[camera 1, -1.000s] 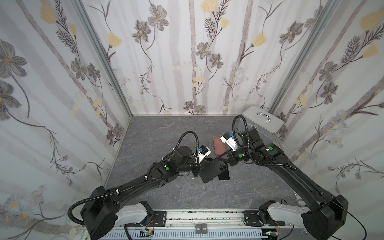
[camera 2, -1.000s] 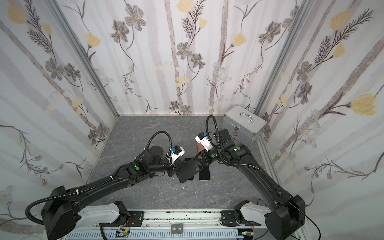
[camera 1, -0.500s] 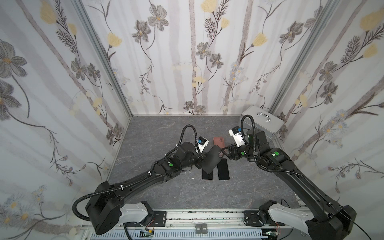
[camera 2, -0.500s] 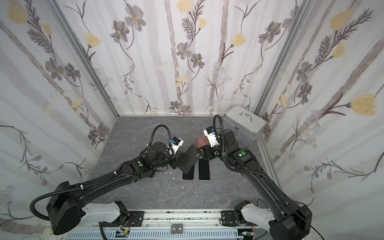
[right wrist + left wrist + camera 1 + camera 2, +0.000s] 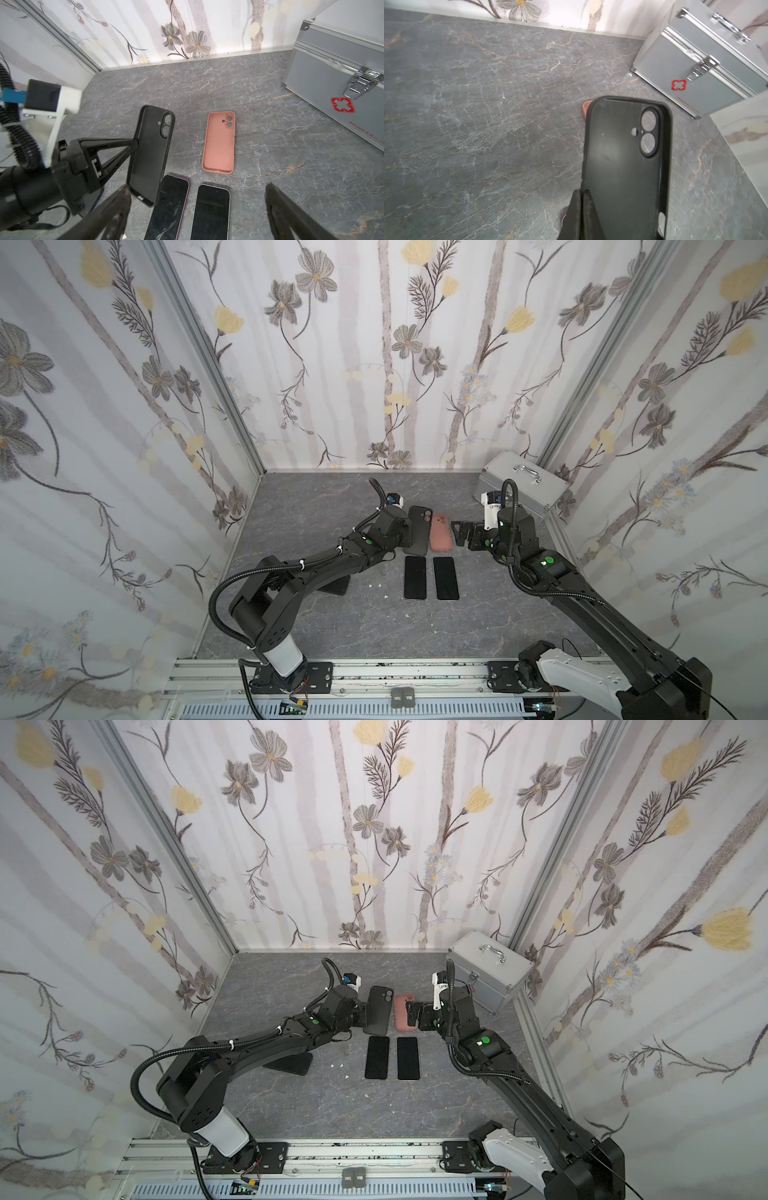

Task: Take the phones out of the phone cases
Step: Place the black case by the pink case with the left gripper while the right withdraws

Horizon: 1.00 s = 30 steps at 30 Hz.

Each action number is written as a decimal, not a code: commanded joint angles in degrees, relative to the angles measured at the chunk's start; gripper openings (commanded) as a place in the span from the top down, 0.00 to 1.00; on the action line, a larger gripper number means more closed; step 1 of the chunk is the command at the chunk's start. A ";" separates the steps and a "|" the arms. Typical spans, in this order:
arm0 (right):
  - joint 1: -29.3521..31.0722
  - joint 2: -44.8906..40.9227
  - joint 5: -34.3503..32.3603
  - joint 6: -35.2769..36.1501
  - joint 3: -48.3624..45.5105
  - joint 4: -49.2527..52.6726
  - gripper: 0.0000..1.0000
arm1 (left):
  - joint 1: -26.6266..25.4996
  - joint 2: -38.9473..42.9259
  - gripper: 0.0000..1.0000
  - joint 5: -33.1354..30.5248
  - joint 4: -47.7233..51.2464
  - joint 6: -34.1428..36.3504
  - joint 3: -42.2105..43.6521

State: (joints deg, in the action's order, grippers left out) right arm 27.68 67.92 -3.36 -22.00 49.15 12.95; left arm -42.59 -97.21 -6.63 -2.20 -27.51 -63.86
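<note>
Right wrist: left gripper point(image 5: 135, 145) clamps black case point(image 5: 150, 151) edge; bare phone point(image 5: 168, 209) nearby.

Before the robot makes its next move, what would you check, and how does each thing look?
1. Phone out of the black case: ok, the table shows through its camera holes.
2. Grip of the left claw on the black case's edge: ok, shut.
3. The right claw open and holding nothing: ok.
4. The two phones flat on the table, side by side: ok.
5. The black case set down: not ok, it is held tilted above the table.
6. Gap between the black case and the nearer phone: cannot tell.
</note>
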 commanded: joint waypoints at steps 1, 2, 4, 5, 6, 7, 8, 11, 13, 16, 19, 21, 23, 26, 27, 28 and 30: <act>0.03 -1.00 0.53 1.33 -3.19 -10.79 0.00 | 0.95 -3.57 1.00 0.07 2.23 -6.11 -3.38; 0.07 -0.96 0.87 1.37 -3.92 -11.82 0.00 | 1.30 -4.95 1.00 0.50 3.31 -6.77 -4.68; -0.21 0.06 2.52 1.30 -4.41 -13.49 0.00 | 1.79 -7.85 1.00 1.27 6.09 -7.61 -7.39; -0.24 0.88 3.37 1.14 -4.25 -13.84 0.00 | 1.99 -9.44 1.00 1.36 7.82 -7.81 -9.16; -0.28 1.98 3.97 0.78 -4.04 -14.01 0.00 | 2.27 -11.19 1.00 1.41 9.74 -8.12 -10.75; -0.29 2.74 4.84 0.65 -3.81 -14.22 0.00 | 2.48 -12.59 1.00 1.36 11.38 -8.35 -12.88; -0.28 3.72 5.72 0.64 -3.40 -14.16 0.00 | 2.68 -14.07 1.00 1.72 12.59 -8.31 -14.26; -0.31 6.12 7.46 0.65 -2.22 -13.41 0.00 | 3.21 -17.10 1.00 2.06 14.68 -8.10 -17.32; -0.27 7.15 8.02 0.73 -1.89 -13.39 0.00 | 3.71 -18.69 1.00 1.81 15.74 -7.89 -19.01; -0.31 8.15 9.15 0.73 -1.95 -13.87 0.00 | 4.61 -20.98 1.00 2.12 17.34 -7.18 -21.62; -0.27 8.89 9.30 0.99 -1.85 -13.69 0.00 | 5.12 -23.48 1.00 2.50 19.27 -5.88 -24.59; -0.29 9.29 9.06 1.21 -1.86 -13.40 0.00 | 5.32 -24.93 1.00 2.69 20.49 -5.31 -26.34; -0.32 9.47 8.74 1.39 -1.91 -13.30 0.00 | 5.51 -26.26 1.00 3.12 21.54 -5.02 -27.80; -0.32 9.34 8.20 1.20 -2.54 -13.83 0.00 | 5.85 -27.64 1.00 3.86 22.32 -5.05 -29.09; -0.26 9.34 7.98 1.17 -2.64 -13.92 0.00 | 5.80 -28.00 1.00 4.12 22.52 -5.13 -29.45; -0.26 9.35 8.01 1.08 -2.65 -13.91 0.00 | 5.85 -28.28 1.00 4.25 22.69 -5.27 -29.71; -0.28 9.43 7.90 1.08 -2.51 -13.83 0.00 | 5.93 -28.98 1.00 4.22 22.93 -5.51 -30.17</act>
State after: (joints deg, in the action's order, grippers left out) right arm 27.40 77.14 4.75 -20.95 46.54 1.80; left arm -36.84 -125.38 -2.70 19.38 -32.99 -93.12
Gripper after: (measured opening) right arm 0.996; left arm 0.051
